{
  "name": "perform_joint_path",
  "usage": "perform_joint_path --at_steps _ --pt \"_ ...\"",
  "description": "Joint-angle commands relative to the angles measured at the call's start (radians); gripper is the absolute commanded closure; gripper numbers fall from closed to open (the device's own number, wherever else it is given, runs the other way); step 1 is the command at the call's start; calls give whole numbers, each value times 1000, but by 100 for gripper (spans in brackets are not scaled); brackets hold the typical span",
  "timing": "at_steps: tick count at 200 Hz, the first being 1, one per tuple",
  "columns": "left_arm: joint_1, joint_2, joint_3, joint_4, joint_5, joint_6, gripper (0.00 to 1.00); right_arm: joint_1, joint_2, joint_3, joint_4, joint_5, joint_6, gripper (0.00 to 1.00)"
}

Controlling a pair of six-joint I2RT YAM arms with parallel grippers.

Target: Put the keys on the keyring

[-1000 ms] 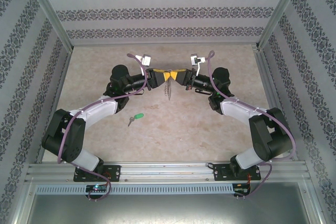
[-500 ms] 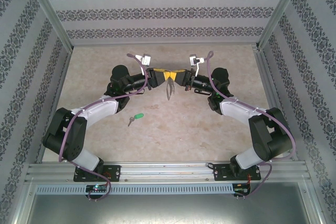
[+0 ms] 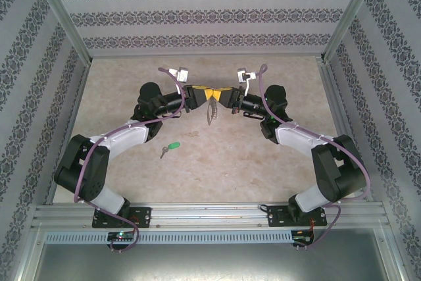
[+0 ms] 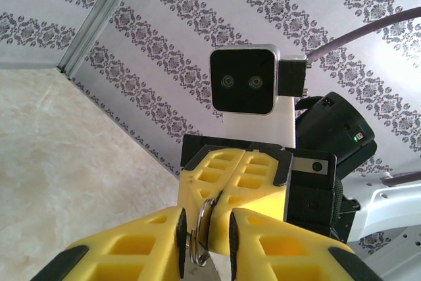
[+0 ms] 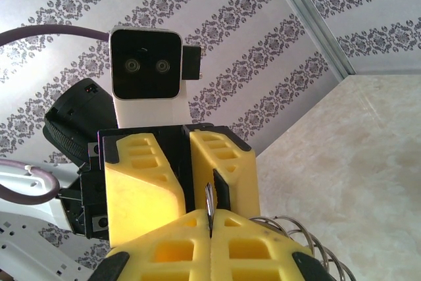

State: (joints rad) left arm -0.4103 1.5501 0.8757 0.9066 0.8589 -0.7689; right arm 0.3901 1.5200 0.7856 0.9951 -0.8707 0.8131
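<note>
Swung slightly since a second ago, your keyring [image 3: 212, 111] hangs below the right pincer [image 5: 209, 218], clamped on it; left pincer [image 4: 207, 228] narrower round it, grip indiscernible; green key [image 3: 171, 147] on table [image 3: 263, 162], well apart from both.

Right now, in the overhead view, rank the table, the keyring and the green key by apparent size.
Table, by far.
Keyring and green key look nearly alike; the keyring is raised nearer the camera, so I won't rank them.

Keyring [image 3: 211, 111] of shiny bare metal — key [image 3: 170, 147] with smooth green plastic head, table [image 3: 230, 162] matt.
</note>
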Motion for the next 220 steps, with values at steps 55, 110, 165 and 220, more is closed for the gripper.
perform_joint_path --at_steps 55,110,165,220 --pt "2 1 -23 90 2 -15 81 -7 -6 13 43 25 -1 100" --pt "1 5 -10 92 2 -20 81 -4 -1 16 46 6 1 100" --pt "-2 17 2 98 10 -21 97 1 -1 17 43 4 0 100" --pt "-8 16 -5 112 8 -14 100 3 -12 17 29 2 -4 100"
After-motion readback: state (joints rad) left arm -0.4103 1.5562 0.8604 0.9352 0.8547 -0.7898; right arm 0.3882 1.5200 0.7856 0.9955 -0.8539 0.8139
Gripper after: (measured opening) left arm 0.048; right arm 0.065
